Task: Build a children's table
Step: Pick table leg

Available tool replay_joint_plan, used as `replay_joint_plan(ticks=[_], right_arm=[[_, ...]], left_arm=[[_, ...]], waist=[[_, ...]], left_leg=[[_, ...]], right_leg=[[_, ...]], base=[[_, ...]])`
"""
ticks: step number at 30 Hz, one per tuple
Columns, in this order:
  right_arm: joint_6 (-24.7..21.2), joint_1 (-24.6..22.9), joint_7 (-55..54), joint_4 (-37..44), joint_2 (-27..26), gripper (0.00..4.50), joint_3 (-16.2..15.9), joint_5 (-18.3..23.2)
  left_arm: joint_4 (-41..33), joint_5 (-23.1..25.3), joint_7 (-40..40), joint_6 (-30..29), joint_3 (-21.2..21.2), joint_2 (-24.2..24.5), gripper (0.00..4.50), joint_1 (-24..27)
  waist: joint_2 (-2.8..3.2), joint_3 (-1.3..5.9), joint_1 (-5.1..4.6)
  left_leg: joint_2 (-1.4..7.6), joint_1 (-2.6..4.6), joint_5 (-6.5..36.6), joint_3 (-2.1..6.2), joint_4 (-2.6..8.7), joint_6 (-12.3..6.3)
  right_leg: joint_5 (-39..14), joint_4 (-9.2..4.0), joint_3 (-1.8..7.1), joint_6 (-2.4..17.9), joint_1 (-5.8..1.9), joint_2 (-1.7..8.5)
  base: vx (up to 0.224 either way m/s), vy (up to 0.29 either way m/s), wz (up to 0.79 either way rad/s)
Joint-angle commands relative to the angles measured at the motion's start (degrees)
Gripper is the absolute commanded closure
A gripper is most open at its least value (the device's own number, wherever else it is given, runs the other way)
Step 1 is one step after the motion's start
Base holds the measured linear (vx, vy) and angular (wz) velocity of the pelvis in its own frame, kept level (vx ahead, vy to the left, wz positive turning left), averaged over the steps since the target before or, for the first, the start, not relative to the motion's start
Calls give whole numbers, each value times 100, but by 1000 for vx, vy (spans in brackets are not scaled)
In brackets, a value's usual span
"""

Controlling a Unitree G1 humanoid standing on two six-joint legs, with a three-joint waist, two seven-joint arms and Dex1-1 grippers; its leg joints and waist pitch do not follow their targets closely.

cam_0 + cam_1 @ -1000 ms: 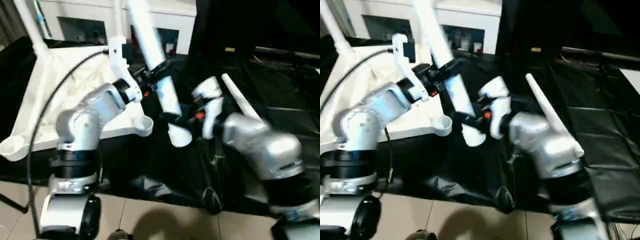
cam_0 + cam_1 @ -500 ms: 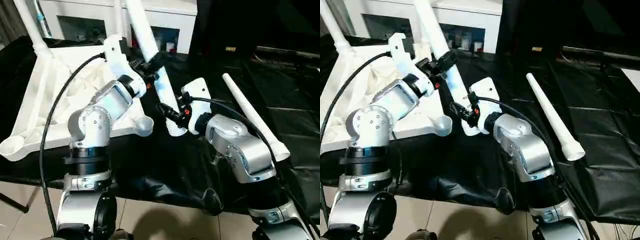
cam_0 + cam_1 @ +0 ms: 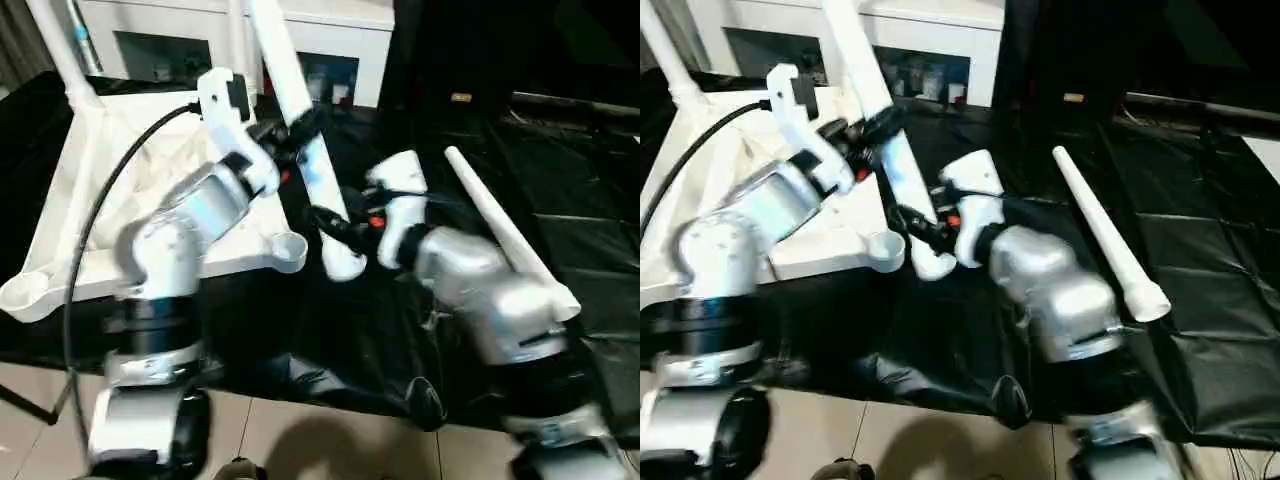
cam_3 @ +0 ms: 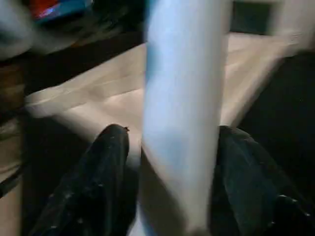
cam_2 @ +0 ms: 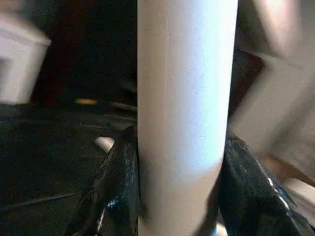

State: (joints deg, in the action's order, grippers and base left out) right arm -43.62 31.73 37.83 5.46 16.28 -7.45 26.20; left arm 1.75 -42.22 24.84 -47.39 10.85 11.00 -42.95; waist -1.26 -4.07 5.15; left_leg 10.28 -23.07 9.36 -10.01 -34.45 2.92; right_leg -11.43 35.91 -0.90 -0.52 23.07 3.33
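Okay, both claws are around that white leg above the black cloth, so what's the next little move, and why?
Probably swing the leg's thick lower end leftward over the empty corner socket of the tabletop. The left claw grips the shaft, the right claw brackets it lower down, and that end hangs just beside the socket, not above it.

Black sheeting [image 3: 560, 230] (creased) covers the bench — white cabinet [image 3: 330, 40] behind.

Tilted white leg [image 3: 883, 150] clamped mid-shaft by left gripper [image 3: 876, 131]; right gripper [image 3: 908, 222] at its thick lower end. Upturned table top [image 3: 830, 240] just beside. Second leg [image 3: 1105, 236] lying on black sheet [image 3: 1200, 260].
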Motion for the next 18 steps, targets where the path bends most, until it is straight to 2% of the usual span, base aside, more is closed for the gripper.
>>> replay_joint_plan(ticks=[1,2,3,5,6,11,18], right_arm=[[-411,76,572,253,294,143,99,395],[-481,64,707,284,385,143,96,471],[-656,54,921,326,532,143,101,635],[-724,36,1077,360,640,143,84,715],[-776,11,1259,411,786,143,40,777],[-967,5,1481,507,946,143,-15,982],[-1078,88,1513,554,936,143,65,1116]], left_arm=[[-315,-281,606,-204,-154,180,271,-6],[-344,-372,736,-250,-134,221,271,-10],[-377,-615,952,-363,-35,260,271,-40],[-404,-788,1113,-431,29,288,271,-62],[-463,-1001,1455,-489,52,379,271,-71],[-669,-1325,2191,-510,-20,548,271,-17],[-632,-921,2468,-366,-426,809,271,40]], waist=[[54,427,11],[45,411,1],[41,418,0],[39,410,6],[24,413,17],[37,398,3],[45,402,5]], left_leg=[[203,199,800,73,390,149],[200,179,801,61,392,151],[194,181,812,51,380,150],[189,177,866,44,374,147],[196,181,869,45,374,149],[209,192,932,48,384,161],[213,201,946,51,393,237]], right_leg=[[-14,-333,165,1050,-300,322],[-47,-342,169,1095,-284,325],[-112,-343,171,1161,-290,339],[-271,-360,174,1235,-285,346],[-361,-359,173,1237,-286,353],[-612,-380,177,1203,-264,352],[-690,-375,177,1125,-245,343]], base=[[0,0,0],[0,0,0],[0,0,0],[0,0,0],[0,0,0],[0,0,0],[0,0,0]])
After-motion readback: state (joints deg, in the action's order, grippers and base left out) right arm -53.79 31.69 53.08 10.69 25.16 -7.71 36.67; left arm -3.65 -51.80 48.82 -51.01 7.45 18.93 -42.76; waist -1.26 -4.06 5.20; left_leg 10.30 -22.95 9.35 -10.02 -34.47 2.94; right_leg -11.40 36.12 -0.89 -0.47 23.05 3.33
